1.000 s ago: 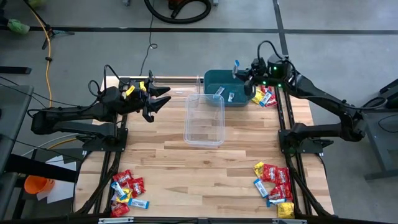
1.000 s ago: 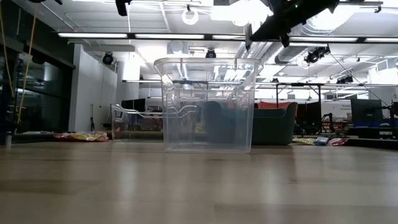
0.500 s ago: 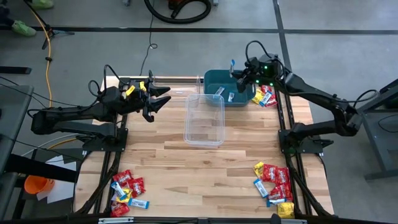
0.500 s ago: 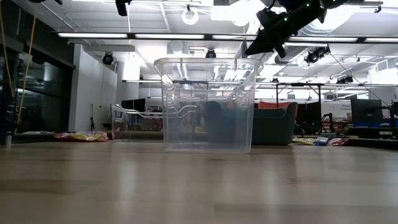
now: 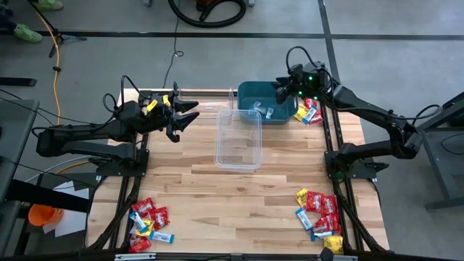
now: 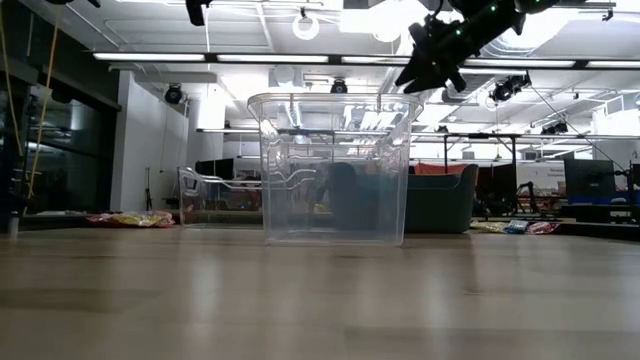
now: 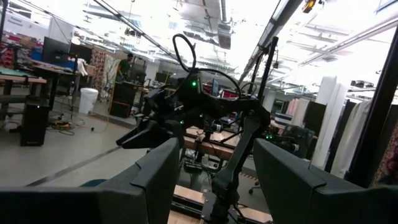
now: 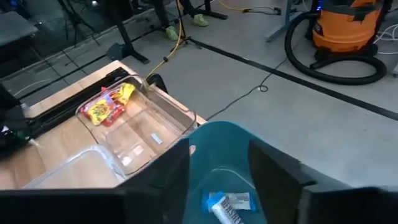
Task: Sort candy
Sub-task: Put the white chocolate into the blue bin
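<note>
While right gripper (image 5: 279, 90) hovers over teal bin (image 5: 248, 92), jaws apart, candy (image 8: 227, 206) print unreadable

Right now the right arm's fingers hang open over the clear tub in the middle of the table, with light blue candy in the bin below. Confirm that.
Not quite. The high view shows the right gripper open over the teal bin, not the clear tub. Light blue candy does lie in the bin below it, as the right wrist view shows.

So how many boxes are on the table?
3. A teal bin at the back, a clear tub in the middle, and a second clear tub beside the teal bin, on the left arm's side.
</note>
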You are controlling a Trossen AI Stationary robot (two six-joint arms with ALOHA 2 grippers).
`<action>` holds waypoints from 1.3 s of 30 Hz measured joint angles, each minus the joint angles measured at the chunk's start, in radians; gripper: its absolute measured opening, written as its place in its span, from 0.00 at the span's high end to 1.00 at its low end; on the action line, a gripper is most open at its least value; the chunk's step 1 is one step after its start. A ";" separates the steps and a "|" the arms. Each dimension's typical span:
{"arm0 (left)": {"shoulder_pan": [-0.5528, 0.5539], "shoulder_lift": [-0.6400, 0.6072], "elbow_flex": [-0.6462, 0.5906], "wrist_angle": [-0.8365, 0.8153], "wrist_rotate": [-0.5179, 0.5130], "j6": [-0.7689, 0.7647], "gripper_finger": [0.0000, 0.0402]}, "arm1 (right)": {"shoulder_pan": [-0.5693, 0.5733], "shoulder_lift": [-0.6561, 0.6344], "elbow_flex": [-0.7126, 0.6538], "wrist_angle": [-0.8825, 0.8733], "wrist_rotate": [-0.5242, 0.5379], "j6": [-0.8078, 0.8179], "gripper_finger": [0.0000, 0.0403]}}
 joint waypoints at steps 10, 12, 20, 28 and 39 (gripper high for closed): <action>0.000 -0.004 0.021 0.004 0.004 -0.050 0.51 | 0.000 -0.045 0.000 -0.009 -0.086 0.050 0.45; 0.000 -0.008 0.037 0.012 0.005 -0.050 0.51 | 0.000 -0.078 0.000 -0.007 -0.139 0.077 0.45; 0.000 -0.011 0.051 0.008 -0.079 -0.051 0.51 | 0.063 -0.178 0.002 0.030 -0.279 0.242 0.45; 0.000 -0.010 0.051 0.001 -0.084 -0.101 0.51 | 0.212 -0.183 0.002 0.030 -0.268 0.211 0.45; 0.000 -0.010 0.051 -0.052 -0.068 -0.121 0.51 | 0.108 -0.228 0.002 -0.318 0.343 0.366 0.45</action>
